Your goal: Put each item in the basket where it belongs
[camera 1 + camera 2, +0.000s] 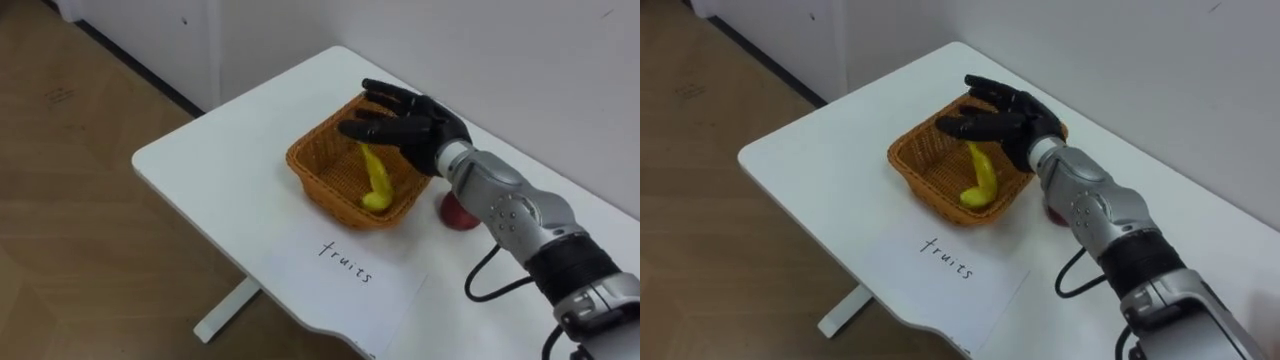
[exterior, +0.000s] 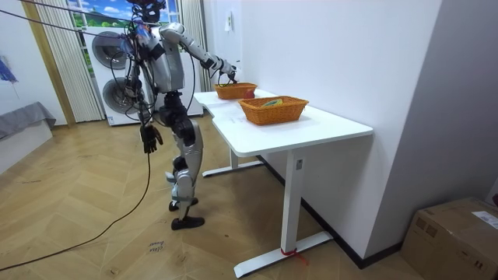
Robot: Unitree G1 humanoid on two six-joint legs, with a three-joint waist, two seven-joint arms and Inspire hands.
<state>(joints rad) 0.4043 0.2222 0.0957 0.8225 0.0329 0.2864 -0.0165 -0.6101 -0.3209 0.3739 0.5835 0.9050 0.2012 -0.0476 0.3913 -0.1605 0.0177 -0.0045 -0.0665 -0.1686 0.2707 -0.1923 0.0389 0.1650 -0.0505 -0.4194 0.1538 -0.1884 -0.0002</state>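
Because the yellow banana [image 1: 374,182] already lies in the brown woven wicker basket [image 1: 310,165], we judge the black right hand [image 1: 420,128] above it hangs spread, gripping nothing. A round red fruit [image 1: 458,216] beside it waits unsorted.

Two eye views from the robot's head, looking steeply down, close over the white table [image 1: 205,170] end and its wicker basket [image 1: 312,168], room view standing well off, facing along the table, sharing that same basket.
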